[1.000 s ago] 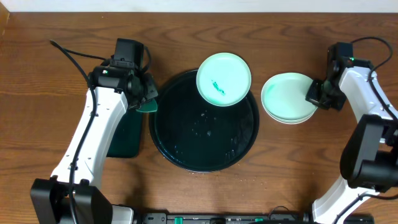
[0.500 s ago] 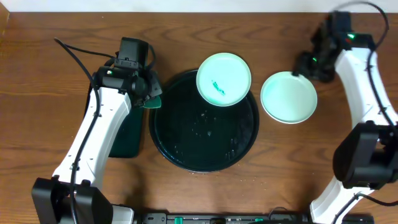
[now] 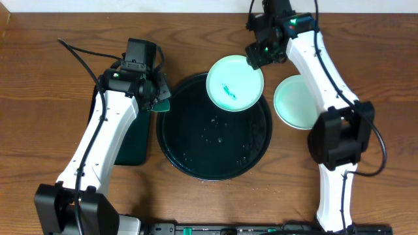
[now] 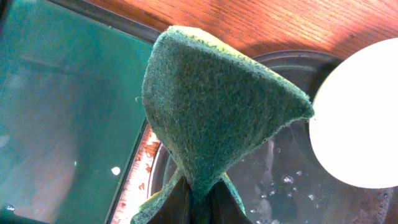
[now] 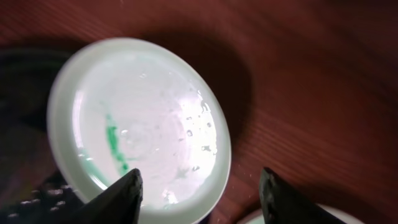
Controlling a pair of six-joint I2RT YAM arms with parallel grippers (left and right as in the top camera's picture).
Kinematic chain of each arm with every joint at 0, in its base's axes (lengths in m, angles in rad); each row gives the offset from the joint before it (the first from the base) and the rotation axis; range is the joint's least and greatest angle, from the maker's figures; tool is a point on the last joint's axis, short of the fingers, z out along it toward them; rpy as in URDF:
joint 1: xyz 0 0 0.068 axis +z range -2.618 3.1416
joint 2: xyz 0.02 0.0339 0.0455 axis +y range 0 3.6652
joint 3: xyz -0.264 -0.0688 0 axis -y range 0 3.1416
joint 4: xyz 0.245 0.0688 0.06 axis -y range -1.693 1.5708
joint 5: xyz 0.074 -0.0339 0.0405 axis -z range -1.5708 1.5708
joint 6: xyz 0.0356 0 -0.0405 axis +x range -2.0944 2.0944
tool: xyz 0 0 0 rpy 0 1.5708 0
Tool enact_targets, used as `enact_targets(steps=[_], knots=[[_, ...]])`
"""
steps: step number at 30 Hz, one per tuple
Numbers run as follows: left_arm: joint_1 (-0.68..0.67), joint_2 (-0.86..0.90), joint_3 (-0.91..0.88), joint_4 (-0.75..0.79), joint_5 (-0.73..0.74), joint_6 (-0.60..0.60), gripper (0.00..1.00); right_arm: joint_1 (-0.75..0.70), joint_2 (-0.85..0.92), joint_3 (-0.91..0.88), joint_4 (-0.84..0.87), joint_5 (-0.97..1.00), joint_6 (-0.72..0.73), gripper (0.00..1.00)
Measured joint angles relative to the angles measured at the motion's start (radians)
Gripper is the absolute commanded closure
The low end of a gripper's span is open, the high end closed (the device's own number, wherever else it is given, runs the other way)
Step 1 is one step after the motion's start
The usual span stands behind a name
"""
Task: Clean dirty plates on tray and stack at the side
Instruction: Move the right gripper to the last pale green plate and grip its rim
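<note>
A pale turquoise plate (image 3: 235, 83) with a green smear rests tilted on the far right rim of the black tray (image 3: 209, 143). My right gripper (image 3: 258, 55) hovers open over that plate's far right edge. In the right wrist view one finger (image 5: 124, 193) is above the plate (image 5: 140, 124) and the other is over bare wood, with nothing gripped. Other pale plates (image 3: 294, 104) lie stacked on the table right of the tray, partly under my right arm. My left gripper (image 3: 157, 98) is shut on a green sponge (image 4: 211, 106) at the tray's left rim.
A rectangular dark-green tray (image 3: 130, 147) lies left of the black tray, under my left arm. Water droplets dot the black tray's floor (image 4: 298, 180). Cables trail from both arms at the far side of the wooden table.
My right gripper has opened, left the stacked plates and swung up and left to the smeared plate's far edge. The left arm with the sponge has barely shifted.
</note>
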Motion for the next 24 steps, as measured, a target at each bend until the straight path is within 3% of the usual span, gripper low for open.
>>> enact_targets(steps=[6,9,11,18,24], knots=[[0.0,0.0,0.0,0.0,0.0,0.0,0.93,-0.004,0.07,0.002,-0.018,-0.016,-0.083,0.45],[0.0,0.0,0.0,0.0,0.0,0.0,0.93,-0.004,0.092,0.002,-0.017,-0.021,-0.101,0.63],[0.0,0.001,0.0,0.0,0.0,0.0,0.93,-0.004,0.104,0.002,-0.018,-0.026,-0.112,0.69],[0.0,0.006,0.0,0.007,0.0,0.0,0.93,-0.008,0.132,0.002,-0.008,-0.031,-0.105,0.72],[0.0,0.006,0.0,0.007,0.0,0.0,0.93,-0.013,0.151,0.003,-0.005,-0.034,-0.081,0.99]])
